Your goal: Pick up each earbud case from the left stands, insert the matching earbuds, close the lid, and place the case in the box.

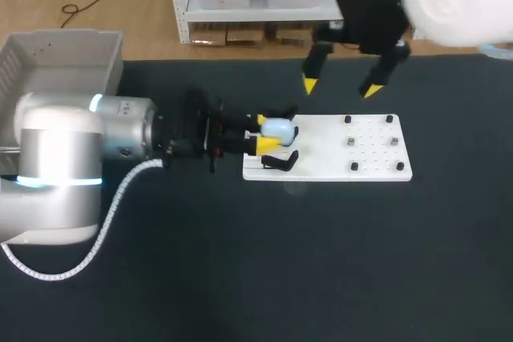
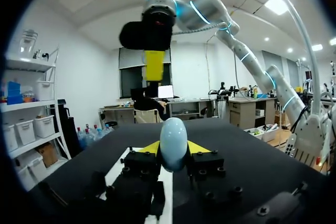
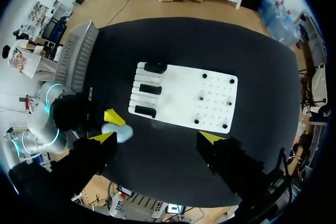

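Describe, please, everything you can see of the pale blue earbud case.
The earbud case is a small, smooth, pale blue shell shaped like an egg, glossy like plastic. No open lid and no earbuds show. The left gripper holds it: its two yellow-tipped fingers touch it from two sides. It is by the left end of the white board, close to the black stands. Nothing else is seen touching it.

No legible text, label, brand, number or sign is appearing in any of the three views; nothing is showing clearly enough to be read.
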Robot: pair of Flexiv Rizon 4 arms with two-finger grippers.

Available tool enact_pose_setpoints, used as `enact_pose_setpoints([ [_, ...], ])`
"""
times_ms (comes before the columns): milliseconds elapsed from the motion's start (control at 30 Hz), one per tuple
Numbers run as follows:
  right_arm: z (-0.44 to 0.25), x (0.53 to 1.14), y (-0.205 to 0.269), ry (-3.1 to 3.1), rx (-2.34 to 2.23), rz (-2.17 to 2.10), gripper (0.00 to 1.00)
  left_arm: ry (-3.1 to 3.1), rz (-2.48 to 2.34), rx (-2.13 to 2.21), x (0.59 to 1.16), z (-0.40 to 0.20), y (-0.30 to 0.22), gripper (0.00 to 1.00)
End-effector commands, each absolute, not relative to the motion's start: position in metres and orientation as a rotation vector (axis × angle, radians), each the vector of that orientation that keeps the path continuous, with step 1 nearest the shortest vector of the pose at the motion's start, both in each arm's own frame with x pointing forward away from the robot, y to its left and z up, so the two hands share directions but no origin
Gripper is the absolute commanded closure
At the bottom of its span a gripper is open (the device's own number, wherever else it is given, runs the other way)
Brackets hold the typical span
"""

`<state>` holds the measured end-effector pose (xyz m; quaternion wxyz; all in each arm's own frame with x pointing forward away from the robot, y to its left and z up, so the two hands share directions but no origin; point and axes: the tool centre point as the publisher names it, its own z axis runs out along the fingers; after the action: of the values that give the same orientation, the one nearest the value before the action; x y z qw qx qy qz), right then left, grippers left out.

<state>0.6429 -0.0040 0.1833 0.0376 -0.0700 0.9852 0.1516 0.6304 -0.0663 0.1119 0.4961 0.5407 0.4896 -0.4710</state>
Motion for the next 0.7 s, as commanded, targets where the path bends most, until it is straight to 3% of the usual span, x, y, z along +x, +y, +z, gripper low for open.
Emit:
enact_pose_setpoints([
  [33,0.186,0.617,-0.018,2.808,-0.154,0.475,0.00,1.236,-1.060,1.299,0.622,0.141,-0.037,1.00],
  [467,0.186,0.617,-0.018,2.808,-0.154,0.475,0.00,1.352,-0.744,1.258,0.636,0.226,0.050,1.00],
  [700,0.186,0.617,-0.018,2.808,-0.154,0.475,0.00,1.517,-0.516,1.135,0.667,0.233,0.111,1.00],
])
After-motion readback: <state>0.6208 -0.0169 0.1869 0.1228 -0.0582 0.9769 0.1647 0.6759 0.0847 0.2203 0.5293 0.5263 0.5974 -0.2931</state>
